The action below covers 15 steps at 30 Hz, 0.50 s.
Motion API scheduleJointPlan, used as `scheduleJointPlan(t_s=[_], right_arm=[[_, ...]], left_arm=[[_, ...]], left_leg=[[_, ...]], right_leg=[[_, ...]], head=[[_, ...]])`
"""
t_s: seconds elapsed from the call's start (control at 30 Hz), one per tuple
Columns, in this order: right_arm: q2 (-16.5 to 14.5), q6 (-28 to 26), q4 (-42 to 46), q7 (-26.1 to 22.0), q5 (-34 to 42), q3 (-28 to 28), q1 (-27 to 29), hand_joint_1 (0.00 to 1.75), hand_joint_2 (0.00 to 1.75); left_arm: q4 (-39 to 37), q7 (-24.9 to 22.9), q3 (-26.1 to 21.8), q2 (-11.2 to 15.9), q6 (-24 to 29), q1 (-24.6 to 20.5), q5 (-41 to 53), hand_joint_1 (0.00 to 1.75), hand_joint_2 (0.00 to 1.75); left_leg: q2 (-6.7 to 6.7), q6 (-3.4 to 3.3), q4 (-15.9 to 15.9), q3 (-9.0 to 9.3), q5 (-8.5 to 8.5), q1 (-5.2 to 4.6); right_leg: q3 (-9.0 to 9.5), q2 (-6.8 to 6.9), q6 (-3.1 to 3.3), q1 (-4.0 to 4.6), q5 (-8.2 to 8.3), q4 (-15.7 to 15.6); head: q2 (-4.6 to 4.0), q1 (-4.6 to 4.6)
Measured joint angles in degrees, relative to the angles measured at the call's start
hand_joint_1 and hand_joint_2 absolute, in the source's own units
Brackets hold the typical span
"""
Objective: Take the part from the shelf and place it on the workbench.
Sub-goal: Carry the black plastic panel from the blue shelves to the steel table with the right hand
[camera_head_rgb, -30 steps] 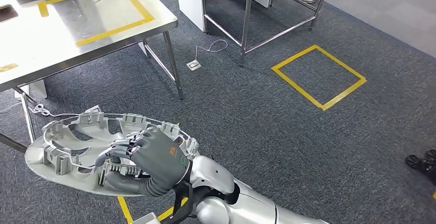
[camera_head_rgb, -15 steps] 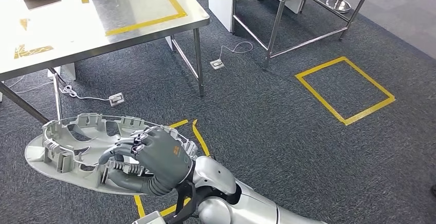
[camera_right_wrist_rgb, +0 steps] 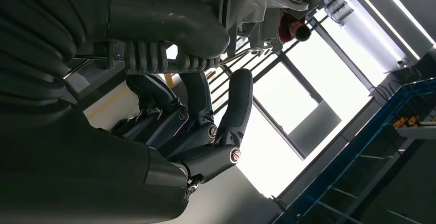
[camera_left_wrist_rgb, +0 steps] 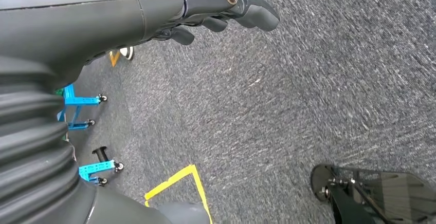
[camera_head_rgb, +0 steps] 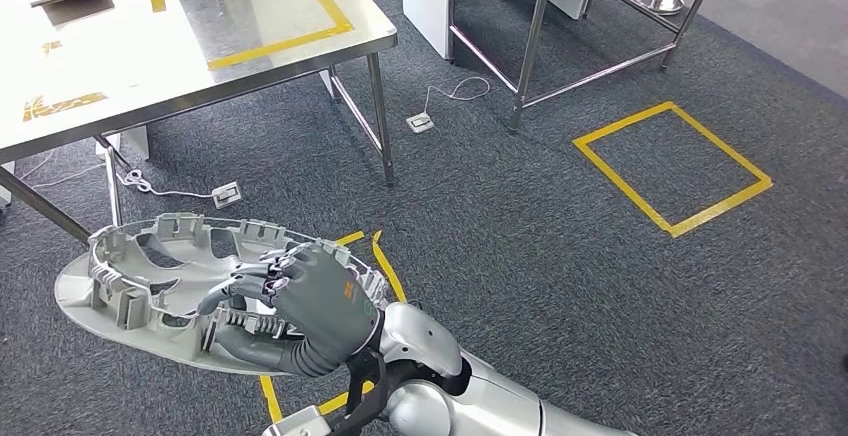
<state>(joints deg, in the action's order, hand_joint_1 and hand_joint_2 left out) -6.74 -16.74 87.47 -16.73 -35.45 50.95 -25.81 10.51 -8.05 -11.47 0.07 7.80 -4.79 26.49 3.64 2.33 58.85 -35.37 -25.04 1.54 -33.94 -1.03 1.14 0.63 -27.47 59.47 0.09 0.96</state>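
The head view looks down and forward from high on the body onto grey carpet, with the right hand [camera_head_rgb: 315, 306] near at seven o'clock and the steel surface [camera_head_rgb: 150, 66] farther off at eleven o'clock. The left wrist view sits close behind the left hand [camera_left_wrist_rgb: 226, 8] and faces down at the same carpet, sharing yellow floor tape [camera_left_wrist_rgb: 175, 185] with the head view. The right wrist view, close behind its hand [camera_right_wrist_rgb: 190, 126], faces upward toward bright windows [camera_right_wrist_rgb: 303, 90]
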Motion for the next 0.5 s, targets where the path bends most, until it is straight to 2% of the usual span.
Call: scheduleJointPlan(t_s=[0.5], right_arm=[[0.0, -0.1, -0.4, -0.1, 0.0, 0.0, -0.1, 1.75, 1.75]], left_arm=[[0.0, -0.3, 0.0, -0.1, 0.1, -0.1, -0.2, 0.0, 1.75]], left_leg=[[0.01, 0.03, 0.1, -0.05, 0.02, -0.03]], right_leg=[[0.04, 0.0, 0.0, -0.05, 0.04, 0.0]], head=[[0.0, 0.0]])
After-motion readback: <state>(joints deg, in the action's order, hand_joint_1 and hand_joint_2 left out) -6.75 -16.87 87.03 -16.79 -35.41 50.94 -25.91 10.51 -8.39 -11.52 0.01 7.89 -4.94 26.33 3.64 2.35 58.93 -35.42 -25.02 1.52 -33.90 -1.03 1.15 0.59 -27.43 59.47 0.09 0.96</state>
